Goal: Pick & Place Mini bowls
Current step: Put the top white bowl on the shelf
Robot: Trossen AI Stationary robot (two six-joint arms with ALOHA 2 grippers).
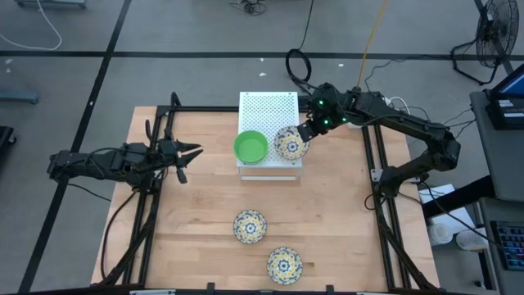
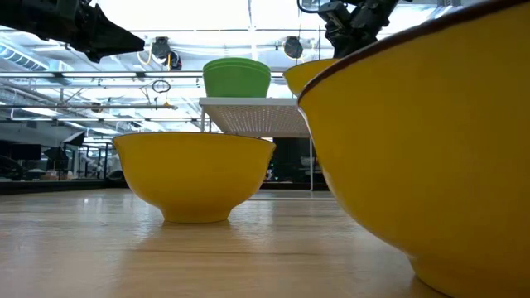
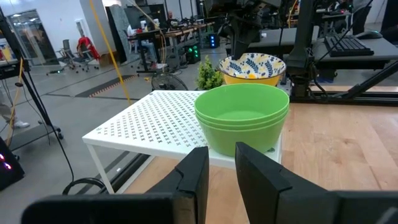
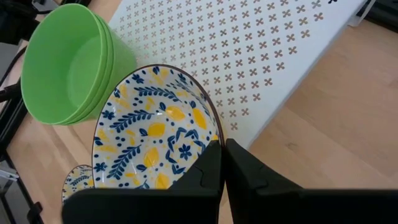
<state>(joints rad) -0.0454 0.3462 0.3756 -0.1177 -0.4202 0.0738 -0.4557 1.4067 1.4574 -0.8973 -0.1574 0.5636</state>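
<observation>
**Patterned bowl at the box, two more waiting on the counter**

Off to the left, the left gripper (image 1: 190, 154) hangs above the counter (image 1: 196, 221) with nothing between its jaws, which stand slightly parted. The white perforated box (image 1: 268, 106) sits well ahead of them, and the stack of green bowls (image 1: 250, 147) rests on the box's near edge, straight out in front of those jaws.

Further right, the right gripper (image 1: 307, 131) has its jaws clenched on the rim of a patterned bowl (image 1: 291, 143), carried at the box's front right corner, just beside the green stack. From its wrist camera the bowl (image 4: 152, 134) hangs tilted, its rim pinched between the jaws, with the green bowls (image 4: 68, 62) close beyond it.

Two more patterned bowls lie on the counter, well below and apart from both sets of jaws: one (image 1: 250, 226) nearer the middle, one (image 1: 284, 265) closer to the front edge.

To set this bowl down well, I would level it first, bring it fully over the perforated top clear of the green stack, lower until the base sits flat, and only then let the jaws go. A rim pinch on a tilted bowl could slip or knock the neighbouring stack.
</observation>
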